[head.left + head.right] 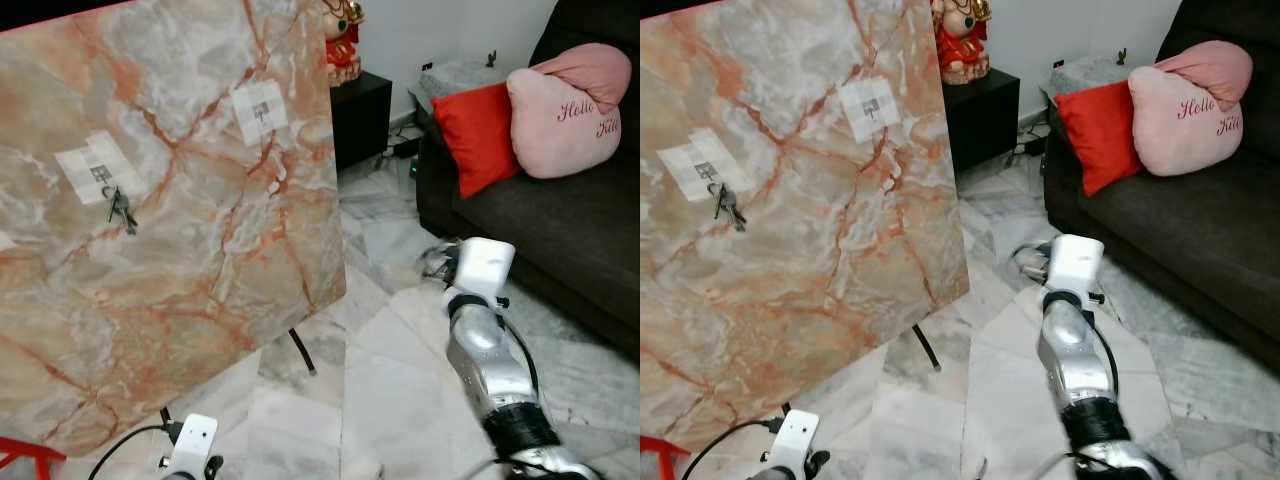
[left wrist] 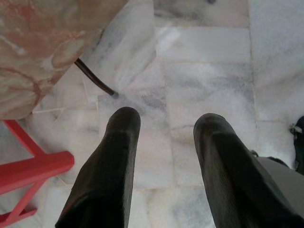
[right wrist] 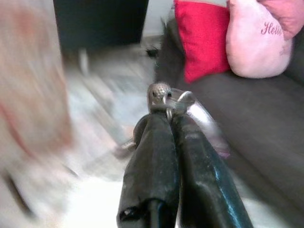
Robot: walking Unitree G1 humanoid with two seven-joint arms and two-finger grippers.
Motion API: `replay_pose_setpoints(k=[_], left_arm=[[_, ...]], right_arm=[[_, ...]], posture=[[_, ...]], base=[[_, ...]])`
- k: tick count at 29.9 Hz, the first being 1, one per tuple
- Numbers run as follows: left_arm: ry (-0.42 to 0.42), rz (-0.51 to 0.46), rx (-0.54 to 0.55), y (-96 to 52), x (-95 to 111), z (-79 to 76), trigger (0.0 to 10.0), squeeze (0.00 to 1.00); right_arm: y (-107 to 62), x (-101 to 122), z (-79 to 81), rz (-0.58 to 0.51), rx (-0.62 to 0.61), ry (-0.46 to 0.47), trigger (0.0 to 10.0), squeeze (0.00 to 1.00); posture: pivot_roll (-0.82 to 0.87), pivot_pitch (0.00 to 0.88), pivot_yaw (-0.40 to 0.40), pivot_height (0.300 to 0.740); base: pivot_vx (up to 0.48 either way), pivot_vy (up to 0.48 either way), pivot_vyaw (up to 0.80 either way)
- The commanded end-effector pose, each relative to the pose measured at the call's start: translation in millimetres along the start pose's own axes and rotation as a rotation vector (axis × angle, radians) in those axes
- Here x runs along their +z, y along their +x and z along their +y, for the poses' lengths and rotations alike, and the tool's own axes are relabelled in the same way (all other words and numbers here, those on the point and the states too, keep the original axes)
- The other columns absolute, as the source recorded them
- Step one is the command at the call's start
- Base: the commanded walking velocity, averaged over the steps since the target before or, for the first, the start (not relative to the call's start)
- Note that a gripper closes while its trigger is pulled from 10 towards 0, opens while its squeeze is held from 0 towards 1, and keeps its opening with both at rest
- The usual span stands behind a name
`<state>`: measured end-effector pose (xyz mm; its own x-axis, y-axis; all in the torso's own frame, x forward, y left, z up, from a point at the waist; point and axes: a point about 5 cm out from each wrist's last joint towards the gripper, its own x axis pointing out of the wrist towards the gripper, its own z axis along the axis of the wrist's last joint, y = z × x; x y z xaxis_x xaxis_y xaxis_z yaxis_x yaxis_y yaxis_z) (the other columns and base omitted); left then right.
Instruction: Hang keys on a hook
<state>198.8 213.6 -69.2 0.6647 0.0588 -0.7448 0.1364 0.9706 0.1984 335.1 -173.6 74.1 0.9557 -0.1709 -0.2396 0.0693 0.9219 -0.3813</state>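
Two sets of keys: one bunch of keys (image 1: 121, 210) hangs on the marble board (image 1: 200, 300), from a hook (image 1: 104, 176) on the board's left white patch; second set (image 3: 164, 97) is pinched in the right gripper (image 3: 167, 118), fingers pressed together on the metal ring, keys sticking out past the tips. Second white patch with hook (image 1: 261, 108) sits further right and higher on the board, nothing on it.

Right wrist view gives the grip detail — head views show just the back of the right arm (image 1: 490, 350), out to the right of the board and low over the floor, with a bit of metal at its far end. Right wrist picture is motion-blurred on the board side, sharp on the sofa side.

Left gripper (image 2: 166, 128) is below the board's lower edge, fingers spread apart, holding nothing, pointing down at the pale marble floor tiles (image 2: 213, 71). Left wrist view also picks up the board's thin dark leg (image 2: 95, 78) and a red frame (image 2: 28, 166) by the board's bottom corner.

Right of the board: dark sofa (image 1: 560, 230) with a red cushion (image 1: 478, 135) and a pink cushion (image 1: 565, 110) — script on it reads "Hello", second word cut off at "Ki". Behind the board's right edge, black cabinet (image 1: 360, 115) with a red-and-gold figurine (image 1: 342, 35) on top.
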Motion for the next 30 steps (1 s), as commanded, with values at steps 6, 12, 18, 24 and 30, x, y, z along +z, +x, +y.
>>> replay_pose_setpoints(k=[6, 12, 18, 24, 30], left_arm=[[0.017, 0.019, -0.015, -0.8, -3.4, 2.5, 10.0, 0.0], [0.02, 0.019, -0.02, -1.0, -4.0, 2.8, 10.0, 0.0], [0.029, 0.021, -0.025, -1.1, -3.9, 3.4, 10.0, 0.0], [0.032, 0.018, -0.022, -1.0, -3.4, 4.2, 10.0, 0.0], [0.036, 0.015, -0.018, -1.1, -3.2, 4.9, 10.0, 0.0]], right_arm=[[-49.0, -131.8, 22.5, 0.536, 0.25, -0.268, 10.0, 0.0], [-105.5, -188.8, 41.1, 0.781, 0.532, -0.393, 10.0, 0.0], [-117.2, -199.2, 41.9, 0.792, 0.64, -0.543, 10.0, 0.0], [-86.6, -175.7, 31.0, 0.666, 0.348, -0.313, 10.0, 0.0], [-36.3, -110.8, 12.3, 0.317, 0.022, 0.084, 10.0, 0.0]], posture=[[-0.05, 0.015, 0.059, 0.74], [-0.04, 0.021, 0.063, 0.74], [-0.05, 0.021, 0.067, 0.74], [-0.04, 0.023, 0.068, 0.74], [-0.04, 0.023, 0.071, 0.74]], base=[[0.0, 0.0, 0.0], [0.0, 0.0, 0.0], [0.0, 0.0, 0.0], [0.0, 0.0, 0.0], [0.0, 0.0, 0.0]])
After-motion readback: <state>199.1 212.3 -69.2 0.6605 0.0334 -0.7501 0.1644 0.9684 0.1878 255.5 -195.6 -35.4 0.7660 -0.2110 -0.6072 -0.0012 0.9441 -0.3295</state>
